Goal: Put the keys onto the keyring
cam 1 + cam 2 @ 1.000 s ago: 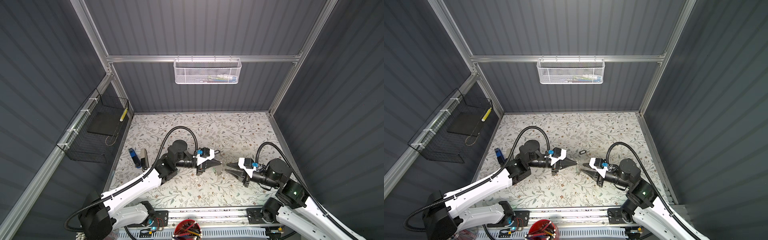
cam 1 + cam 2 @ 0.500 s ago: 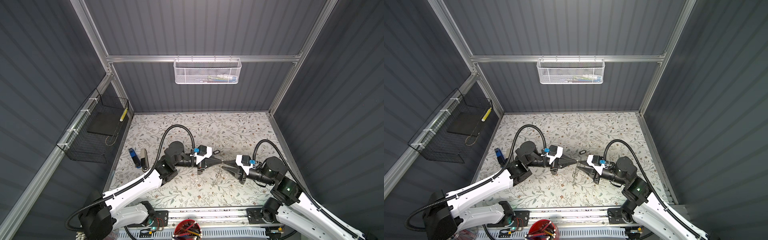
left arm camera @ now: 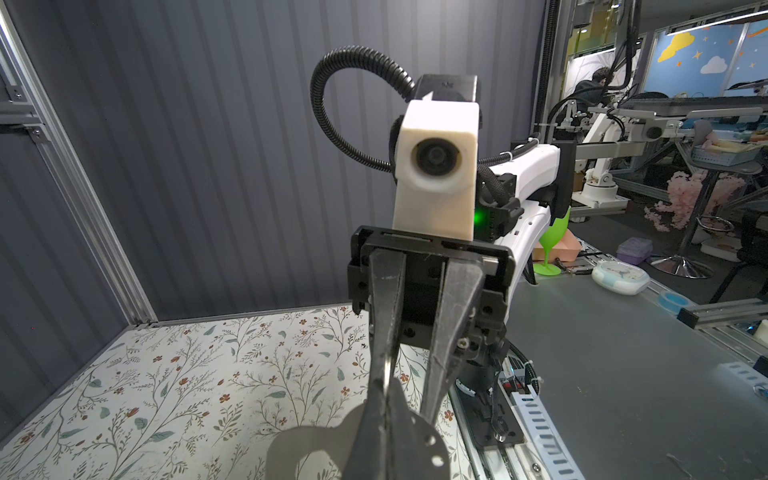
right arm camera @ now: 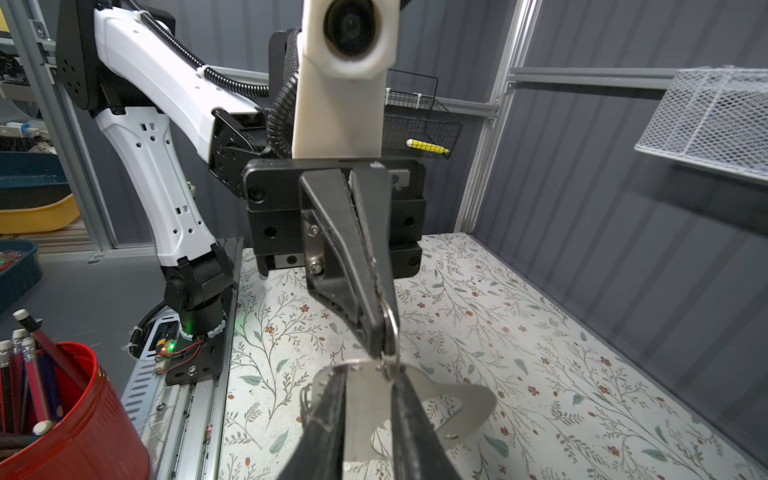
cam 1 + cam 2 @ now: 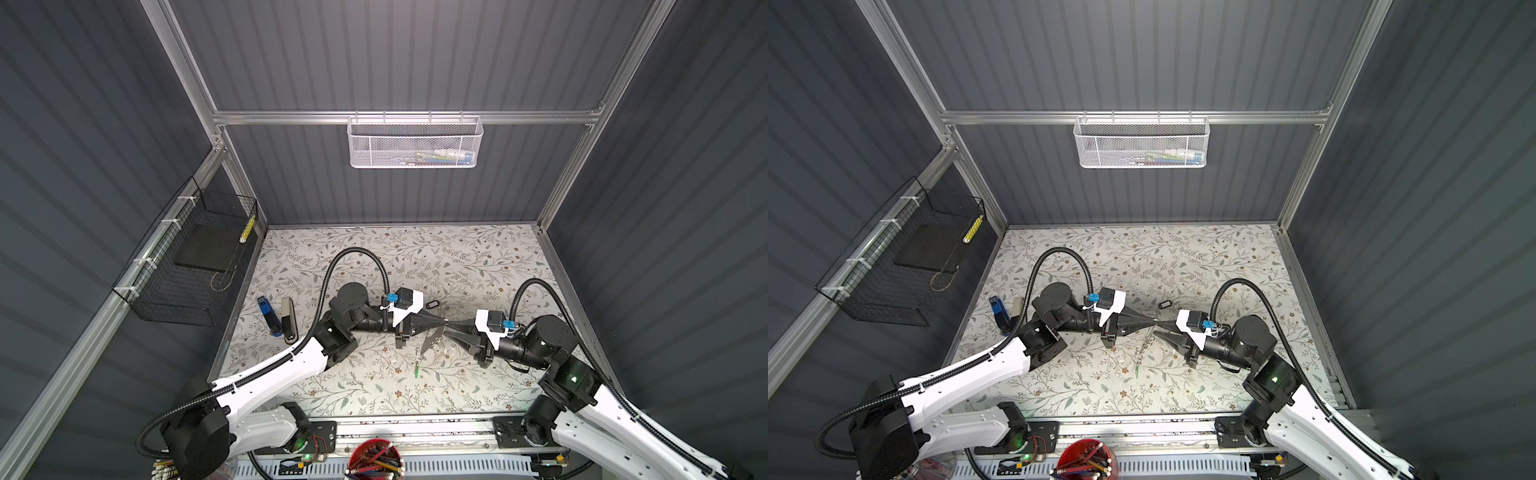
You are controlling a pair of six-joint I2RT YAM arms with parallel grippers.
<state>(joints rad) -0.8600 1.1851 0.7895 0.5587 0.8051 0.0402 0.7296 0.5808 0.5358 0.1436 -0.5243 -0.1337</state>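
Both grippers have advanced and now meet tip to tip at the top of the keyring [image 4: 465,399]. The left gripper [image 4: 380,347] is clamped on a thin wire ring [image 4: 392,320] that enters the keyring's holed edge. The keyring hangs with its long axis downward and one face toward each gripper, and the green key [image 5: 417,370] dangles beneath the keyring. The right gripper [image 5: 447,328] has its fingers parted astride that edge and visibly pinches nothing. The black-tagged key [image 5: 432,304] lies on the table beyond the keyring, near both tips.

tabletop [image 5: 457,257]: pale, leafy floral print
keyring [image 4: 465,399]: grey
key tag [image 5: 416,370]: bright green
pencil cup [image 4: 83,415]: red
wall basket [image 5: 415,141]: white mesh
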